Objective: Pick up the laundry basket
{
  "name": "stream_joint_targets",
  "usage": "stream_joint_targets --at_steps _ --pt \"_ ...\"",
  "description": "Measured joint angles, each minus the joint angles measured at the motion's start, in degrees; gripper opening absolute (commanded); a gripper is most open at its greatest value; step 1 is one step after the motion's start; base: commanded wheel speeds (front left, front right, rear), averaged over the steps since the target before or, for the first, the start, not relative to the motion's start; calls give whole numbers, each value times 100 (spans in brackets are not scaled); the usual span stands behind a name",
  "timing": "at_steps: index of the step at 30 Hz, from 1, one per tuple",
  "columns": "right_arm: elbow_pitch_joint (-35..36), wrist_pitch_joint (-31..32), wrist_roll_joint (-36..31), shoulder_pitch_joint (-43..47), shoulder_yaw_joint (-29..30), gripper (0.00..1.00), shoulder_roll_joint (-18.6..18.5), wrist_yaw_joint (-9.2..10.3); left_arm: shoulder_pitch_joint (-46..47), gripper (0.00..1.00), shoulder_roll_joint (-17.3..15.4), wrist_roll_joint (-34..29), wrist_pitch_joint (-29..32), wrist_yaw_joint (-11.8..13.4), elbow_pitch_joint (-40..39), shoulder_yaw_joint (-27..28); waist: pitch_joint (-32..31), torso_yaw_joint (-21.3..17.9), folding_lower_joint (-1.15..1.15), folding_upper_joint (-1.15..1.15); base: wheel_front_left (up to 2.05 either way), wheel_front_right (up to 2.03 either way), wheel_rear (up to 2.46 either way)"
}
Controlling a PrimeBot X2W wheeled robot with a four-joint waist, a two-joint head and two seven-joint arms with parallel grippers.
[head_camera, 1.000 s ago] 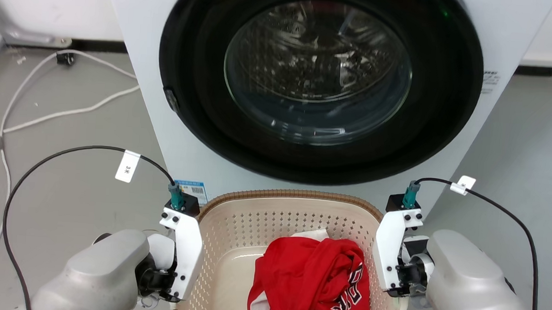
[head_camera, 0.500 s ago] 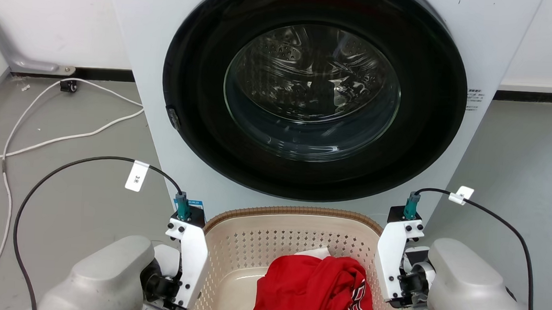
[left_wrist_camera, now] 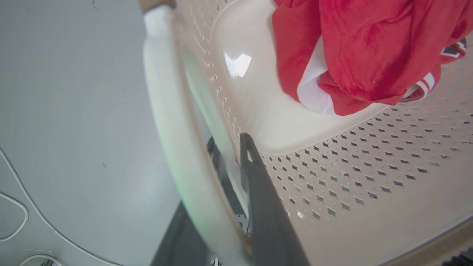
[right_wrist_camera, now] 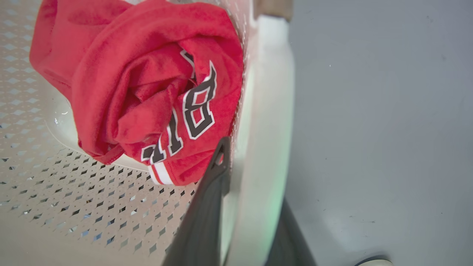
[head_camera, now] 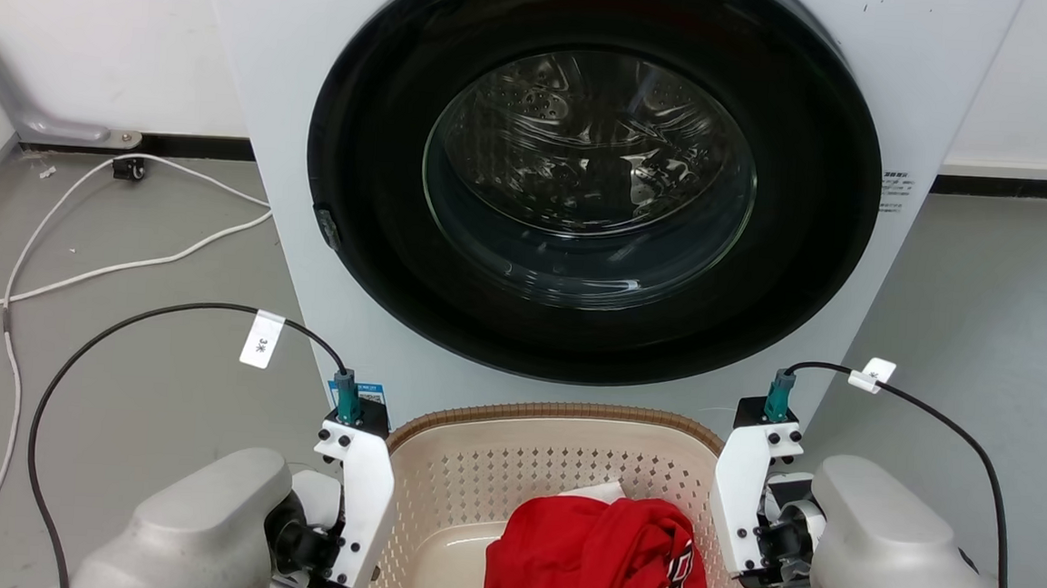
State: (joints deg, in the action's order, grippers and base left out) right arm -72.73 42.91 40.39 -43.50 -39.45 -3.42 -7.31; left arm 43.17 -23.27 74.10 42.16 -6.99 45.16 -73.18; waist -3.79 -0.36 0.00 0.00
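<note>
Left wrist view: left tool [left_wrist_camera: 229, 147], like right tool [right_wrist_camera: 251, 166], clamps a smooth white handle [left_wrist_camera: 166, 111] of the perforated cream laundry basket [head_camera: 553, 411].

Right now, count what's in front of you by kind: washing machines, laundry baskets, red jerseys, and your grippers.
washing machine: 1
laundry basket: 1
red jersey: 1
grippers: 2, left gripper and right gripper
total: 5

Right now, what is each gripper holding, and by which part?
The laundry basket: left gripper clamps its left white handle, right gripper its right handle.
</note>
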Motion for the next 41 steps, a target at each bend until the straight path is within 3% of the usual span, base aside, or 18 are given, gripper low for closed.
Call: stream_joint_targets --at_steps 41 --pt "-108 -8 153 -57 -138 0 -1 0 43 0 37 36 104 0 25 -7 36 35 0 0 0 0 0"
